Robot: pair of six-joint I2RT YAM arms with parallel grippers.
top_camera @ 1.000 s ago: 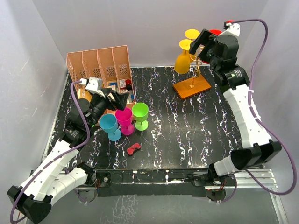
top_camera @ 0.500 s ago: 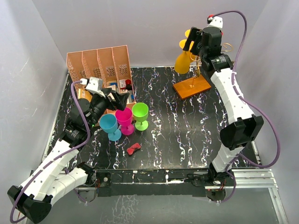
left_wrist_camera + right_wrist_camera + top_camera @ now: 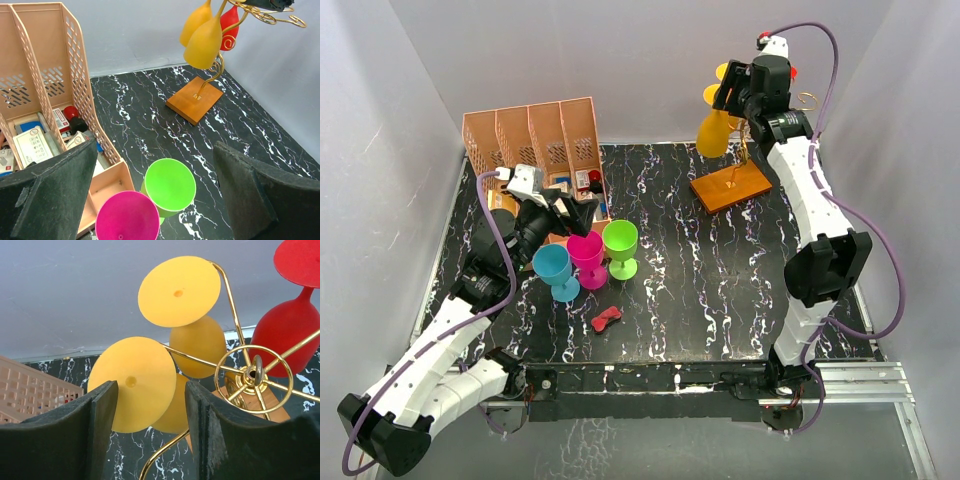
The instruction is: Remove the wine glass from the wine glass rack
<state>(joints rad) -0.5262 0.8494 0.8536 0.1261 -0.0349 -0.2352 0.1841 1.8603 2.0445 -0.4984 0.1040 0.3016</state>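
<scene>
The wine glass rack (image 3: 732, 187) stands at the back right, gold wire on an orange-brown wooden base. Two yellow glasses and a red one hang upside down from its arms. My right gripper (image 3: 738, 92) is at the top of the rack. In the right wrist view its jaws (image 3: 150, 395) stand partly apart, with the round foot of the nearer yellow wine glass (image 3: 135, 382) between the fingers; I cannot tell if they touch it. My left gripper (image 3: 156, 150) hangs wide open and empty above the magenta cup and the organiser's front edge.
A pink slotted organiser (image 3: 535, 135) fills the back left. Blue (image 3: 553, 266), magenta (image 3: 586, 250) and green (image 3: 620, 240) cups stand together at left centre. A small red object (image 3: 607, 319) lies in front of them. Grey walls close in behind the rack.
The right arm has swung its gripper leftward over the rack top to the yellow glass's foot, and its jaws have narrowed. The left arm has not moved.
</scene>
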